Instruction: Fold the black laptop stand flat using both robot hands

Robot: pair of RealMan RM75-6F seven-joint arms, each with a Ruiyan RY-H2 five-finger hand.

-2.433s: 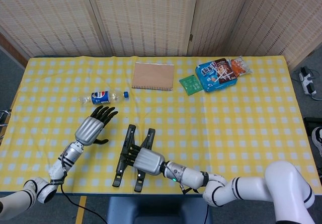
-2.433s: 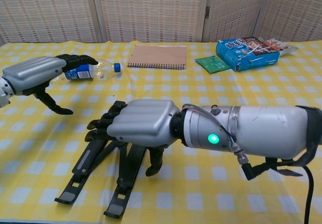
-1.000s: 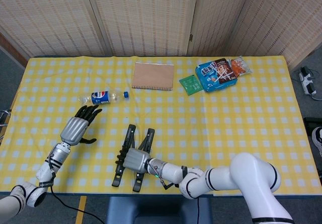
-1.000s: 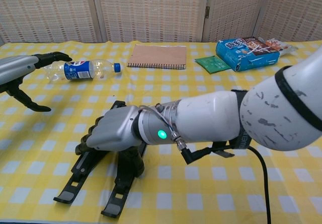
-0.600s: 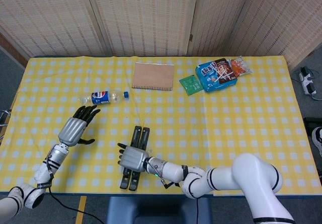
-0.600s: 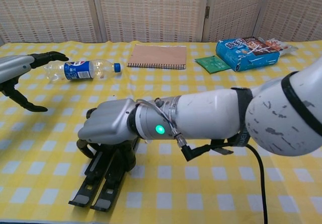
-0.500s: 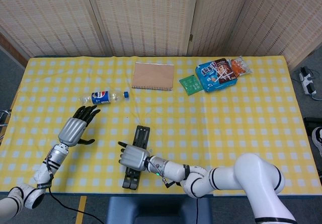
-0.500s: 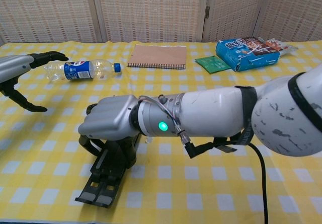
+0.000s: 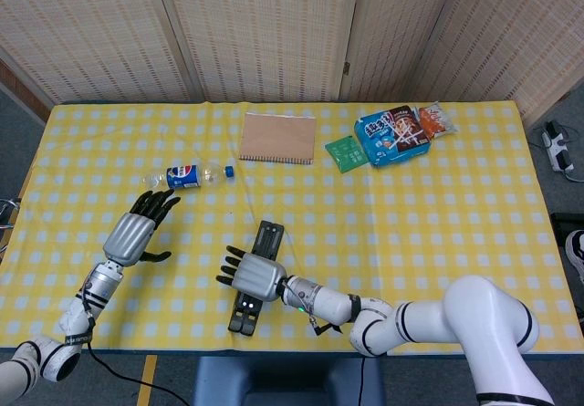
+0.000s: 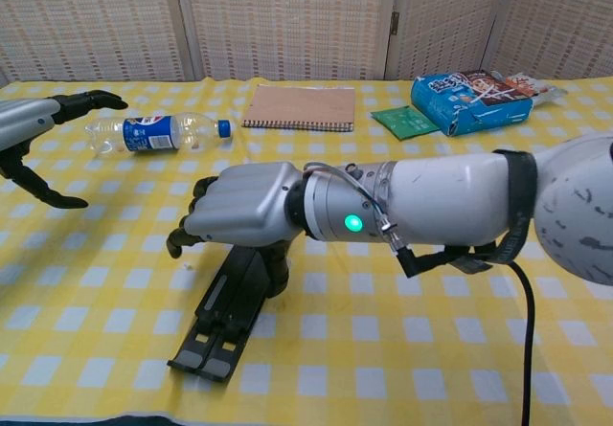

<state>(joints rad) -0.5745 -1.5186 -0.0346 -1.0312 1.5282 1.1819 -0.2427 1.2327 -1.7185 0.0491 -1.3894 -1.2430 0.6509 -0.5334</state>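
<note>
The black laptop stand (image 9: pixel 268 236) lies near the table's front edge with its two legs closed together into one narrow bar; its near end (image 10: pixel 222 338) shows in the chest view. My right hand (image 9: pixel 255 277) rests on top of the stand's middle. Its fingers spread out past the stand's left side and its thumb reaches down beside the stand. The chest view shows the same right hand (image 10: pixel 243 212) hovering low over the bar. My left hand (image 9: pixel 136 233) is off to the left, apart from the stand, fingers spread and holding nothing; the chest view catches that left hand (image 10: pixel 34 120) at its left edge.
A Pepsi bottle (image 9: pixel 187 175) lies on its side just beyond my left hand. At the back are a brown notebook (image 9: pixel 277 138), a green packet (image 9: pixel 344 152) and a blue snack bag (image 9: pixel 393 135). The yellow checked tablecloth (image 9: pixel 438 233) covers the table.
The stand's two spread legs have come together into one bar. My right hand shifted slightly forward. The left hand moved left.
</note>
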